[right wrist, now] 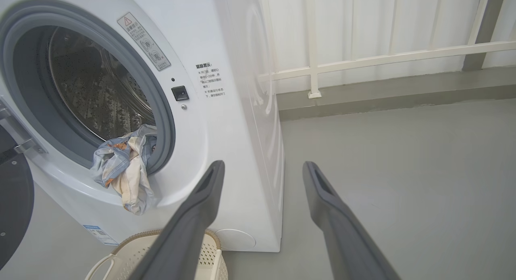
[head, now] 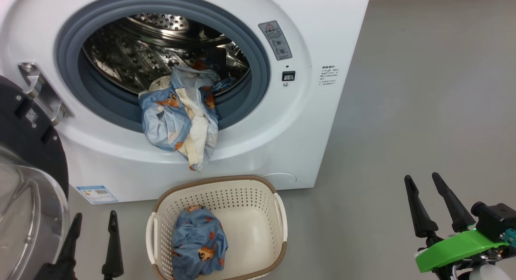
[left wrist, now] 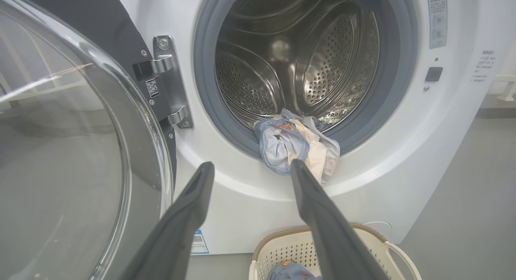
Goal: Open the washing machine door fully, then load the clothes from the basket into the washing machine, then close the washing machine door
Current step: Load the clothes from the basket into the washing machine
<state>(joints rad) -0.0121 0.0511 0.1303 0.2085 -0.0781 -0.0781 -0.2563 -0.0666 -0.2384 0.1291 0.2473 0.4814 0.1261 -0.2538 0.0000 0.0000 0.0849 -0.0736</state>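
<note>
Blue cloth printed with orange bears hangs out of the washing machine [head: 282, 151]. This piece of the clothes [head: 179, 114] lies across the grey rubber ring [head: 68, 90] at the bottom of the opening. Its long axis runs from the steel drum [head: 133, 58] outward and down, and its loose end droops over the white front.

A second garment [head: 199, 243] sits bunched in the near left corner of the basket [head: 217, 182]. The basket stands on the floor [head: 403, 90] just before the machine, right under the drooping end, with its long axis running along the machine's front.

The washing machine door [head: 24, 151] stands swung open on its hinge at the machine's left, glass bowl bulging outward.

The left fingers [head: 113, 251] are spread and hold nothing. They sit low between the door and the basket, tips toward the machine. In the left wrist view the draped piece shows between their tips, farther ahead.

The right fingers [head: 417, 207] are also spread and empty, well apart from the basket on its right, over bare floor.

That floor is smooth and grey. A white railing [right wrist: 363, 62] runs along a pale wall beyond the machine's side.
</note>
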